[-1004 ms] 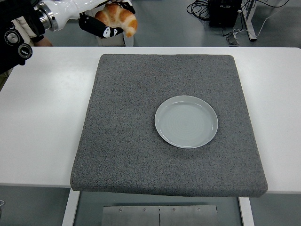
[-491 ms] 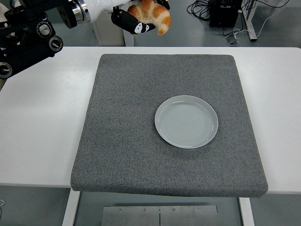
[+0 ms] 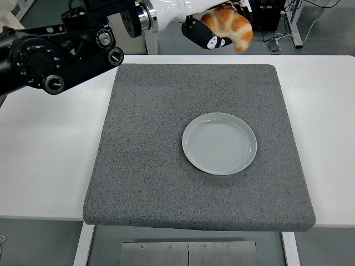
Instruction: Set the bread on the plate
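Observation:
A golden-brown croissant, the bread (image 3: 230,26), hangs in the air at the top of the head view, beyond the far edge of the grey mat (image 3: 150,166). My left hand (image 3: 213,29) is shut on it, black fingers (image 3: 202,37) curled under its left side. The pale grey plate (image 3: 219,143) lies empty on the mat, right of centre, well below and nearer than the bread. My left arm stretches in from the left edge across the table's far left corner. The right arm does not show.
The mat covers most of the white table (image 3: 50,144). Beyond the table, on the floor at the top right, lie cables and a dark box (image 3: 266,14).
My left arm has swung to the right along the table's far edge, carrying the bread from above the mat's far left corner to above its far right part.

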